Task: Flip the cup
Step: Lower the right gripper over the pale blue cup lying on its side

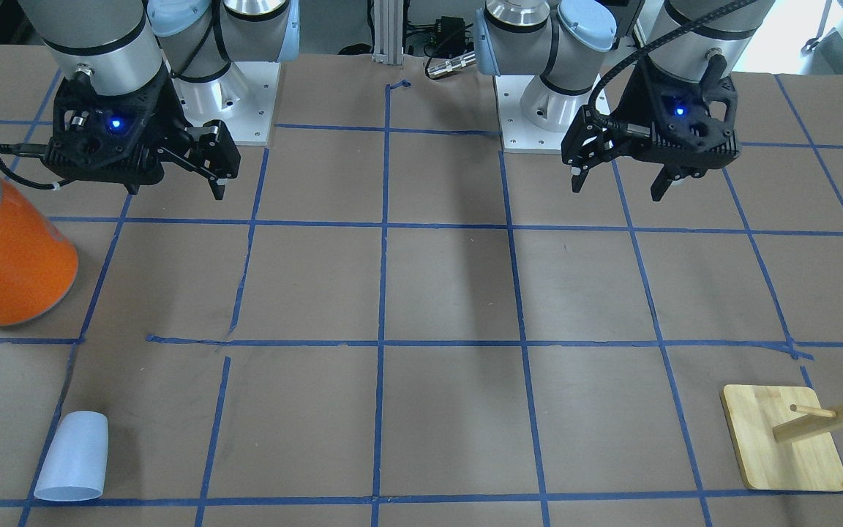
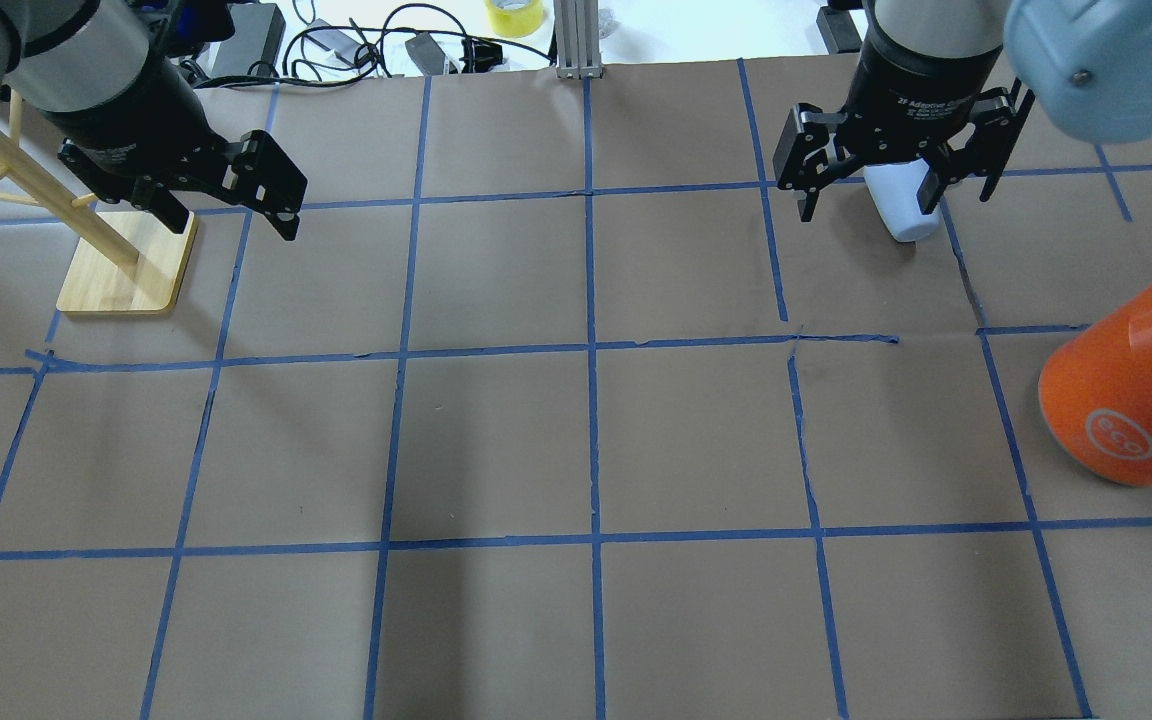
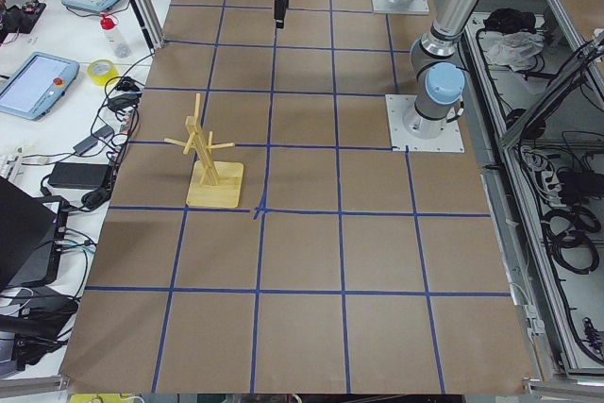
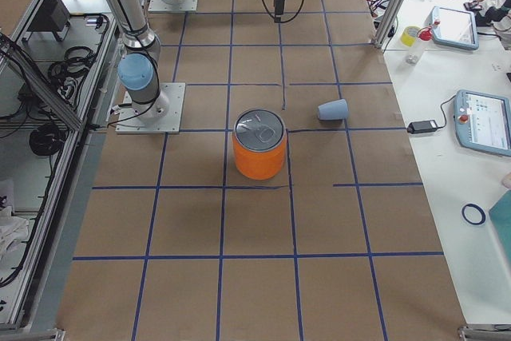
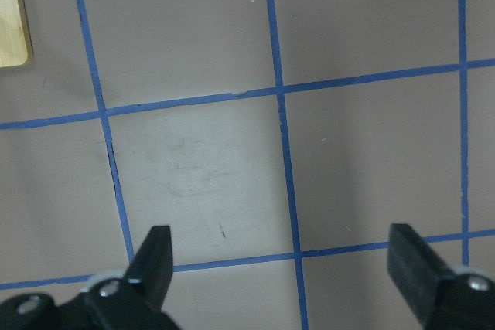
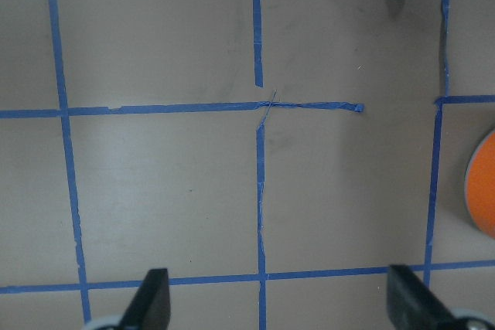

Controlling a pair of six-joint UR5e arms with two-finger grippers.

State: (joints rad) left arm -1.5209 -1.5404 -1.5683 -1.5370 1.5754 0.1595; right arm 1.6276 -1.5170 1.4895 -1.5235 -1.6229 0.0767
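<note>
We log left gripper [image 5: 285, 260] spread wide | right gripper [image 6: 282, 301] spread wide; both above the table [image 1: 451, 293] | cup [image 1: 72, 456] lies on its side, far right; well apart from orange cylinder [image 1: 8, 256]

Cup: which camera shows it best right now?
Exterior front-facing: the cup lies on its side, whole and unobstructed. Exterior right shows it whole but small. Overhead, the right gripper hides part of it. The right wrist view crops it at the top edge, exterior left shows a distant sliver, left wrist nothing.
</note>
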